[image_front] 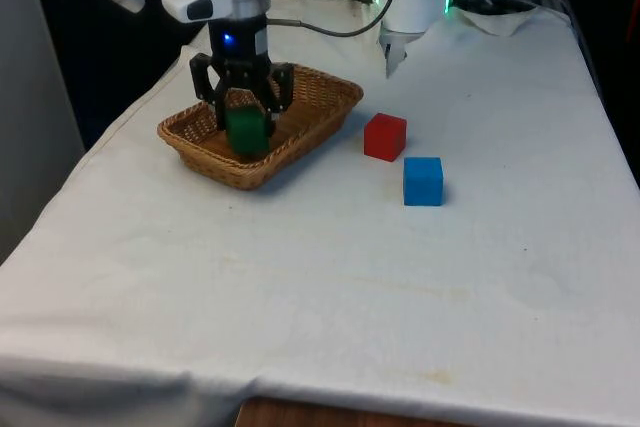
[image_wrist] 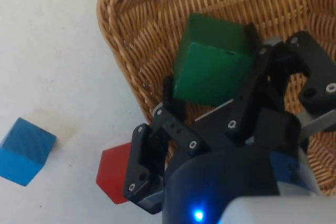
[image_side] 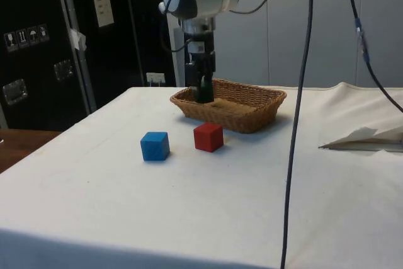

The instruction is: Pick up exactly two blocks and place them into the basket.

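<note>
Green cube (image_front: 246, 130) held between the jaws (image_front: 243, 127), low inside the woven wicker basket (image_front: 330, 99). First placement under way; next, releasing, then fetching the red cube (image_front: 385, 136) or blue cube (image_front: 422, 180) from the surface.

green block (image_front: 246, 131) in wicker basket (image_front: 330, 107); red block (image_front: 385, 137), blue block (image_front: 423, 181) outside

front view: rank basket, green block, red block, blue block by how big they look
1. basket, by far the largest
2. green block, held between the gripper fingers over the basket, partly hidden
3. red block and blue block look alike; blue sits nearer the camera, so no ranking
</note>
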{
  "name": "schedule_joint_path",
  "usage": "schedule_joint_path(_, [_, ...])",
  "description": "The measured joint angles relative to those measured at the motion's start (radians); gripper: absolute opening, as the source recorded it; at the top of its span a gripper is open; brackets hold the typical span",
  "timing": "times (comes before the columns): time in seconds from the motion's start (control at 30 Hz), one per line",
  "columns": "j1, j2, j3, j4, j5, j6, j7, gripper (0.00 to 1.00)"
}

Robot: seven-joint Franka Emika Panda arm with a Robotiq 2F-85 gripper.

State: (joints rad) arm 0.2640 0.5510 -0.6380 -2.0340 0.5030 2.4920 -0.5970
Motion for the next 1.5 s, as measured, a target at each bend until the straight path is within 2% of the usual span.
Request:
schedule_joint_path(0.07, [0.0, 0.004, 0.001, 0.0, 0.007, 0.0, -0.003, 0.49])
schedule_joint_path(0.23, [0.001, 0.02, 0.002, 0.003, 0.037, 0.0, -0.018, 0.97])
schedule_joint_path(0.27, [0.001, 0.021, 0.002, 0.003, 0.04, 0.0, -0.02, 1.0])
schedule_joint_path(0.73, [0.002, 0.022, -0.001, 0.007, 0.047, -0.001, -0.023, 1.0])
schedule_joint_path(1.07, [0.012, -0.066, -0.035, -0.006, 0.005, -0.052, -0.028, 1.0])
schedule_joint_path(1.2, [0.013, -0.08, -0.04, -0.007, -0.002, -0.06, -0.028, 1.0])
schedule_joint_path(1.33, [0.022, -0.122, -0.041, -0.007, -0.033, -0.083, -0.009, 1.0])
schedule_joint_path(1.43, [0.037, -0.157, -0.032, -0.007, -0.075, -0.099, 0.034, 1.0])
schedule_joint_path(1.5, [0.04, -0.164, -0.03, -0.007, -0.085, -0.102, 0.044, 1.0])
